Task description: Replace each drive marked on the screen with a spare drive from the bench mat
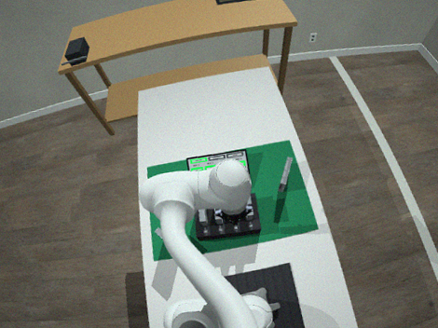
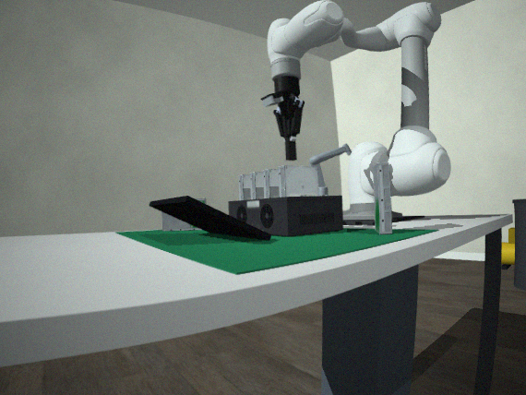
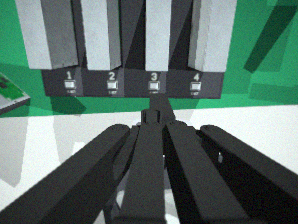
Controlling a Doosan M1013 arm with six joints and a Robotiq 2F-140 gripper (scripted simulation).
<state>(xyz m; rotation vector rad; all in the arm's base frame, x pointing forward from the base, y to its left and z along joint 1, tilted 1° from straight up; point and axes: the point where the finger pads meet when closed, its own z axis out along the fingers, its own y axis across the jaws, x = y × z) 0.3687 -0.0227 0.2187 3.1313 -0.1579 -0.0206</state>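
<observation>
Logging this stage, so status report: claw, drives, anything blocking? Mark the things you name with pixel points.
Claw [image 2: 291,157] [image 3: 157,106] shut, empty, above dock [image 2: 314,216] [image 3: 134,91]. Four drives seated upright. Arm [image 1: 231,182] blocks top view of screen [image 1: 216,155].

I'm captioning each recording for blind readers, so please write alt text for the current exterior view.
A robot arm's closed black claw hangs just above a dark dock holding a row of upright grey drives. The dock sits on a green mat, behind a tilted black screen seen from the back; another drive stands nearby.
</observation>
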